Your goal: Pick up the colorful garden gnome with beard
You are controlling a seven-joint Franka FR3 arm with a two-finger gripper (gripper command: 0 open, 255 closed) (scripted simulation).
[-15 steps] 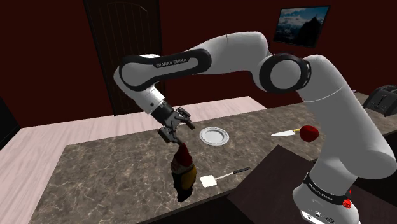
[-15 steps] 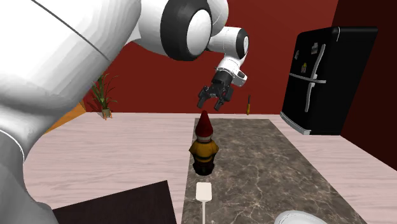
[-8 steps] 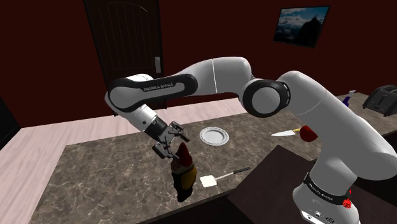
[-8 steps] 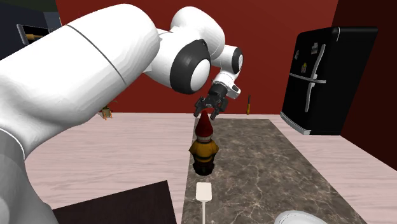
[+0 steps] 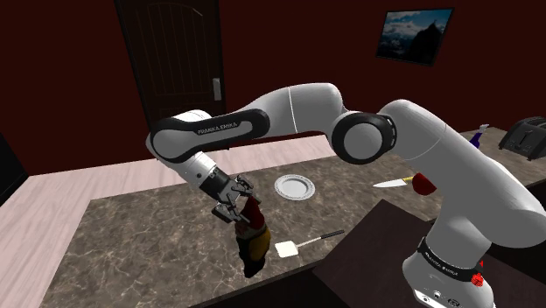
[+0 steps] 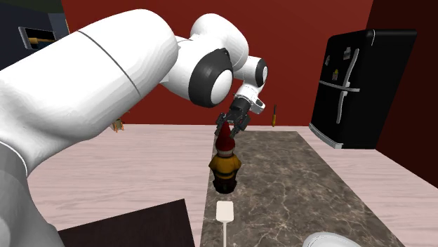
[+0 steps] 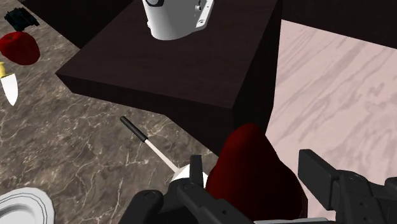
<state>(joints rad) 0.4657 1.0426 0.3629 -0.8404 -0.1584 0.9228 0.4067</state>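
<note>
The garden gnome (image 5: 252,238) stands upright near the front edge of the marble counter (image 5: 157,227). It has a dark red pointed hat, a yellow-orange body and a dark base. My black gripper (image 5: 236,206) sits at the hat, reaching in from the shoulder view's left. In the second exterior view the gripper (image 6: 227,126) is down over the tip of the gnome (image 6: 224,165). The wrist view shows the red hat (image 7: 254,162) between the two fingers (image 7: 324,181), which are still open.
A white spatula (image 5: 306,242) lies beside the gnome, towards the stand (image 5: 394,241). A white plate (image 5: 293,186) sits further back. A knife (image 5: 391,183) and a red apple (image 5: 426,182) lie at the counter's right. A black fridge (image 6: 354,88) stands far off.
The gripper came down from above the gnome onto its hat, and its fingers have stayed wide apart, now on either side of the hat. The gnome has not moved.
</note>
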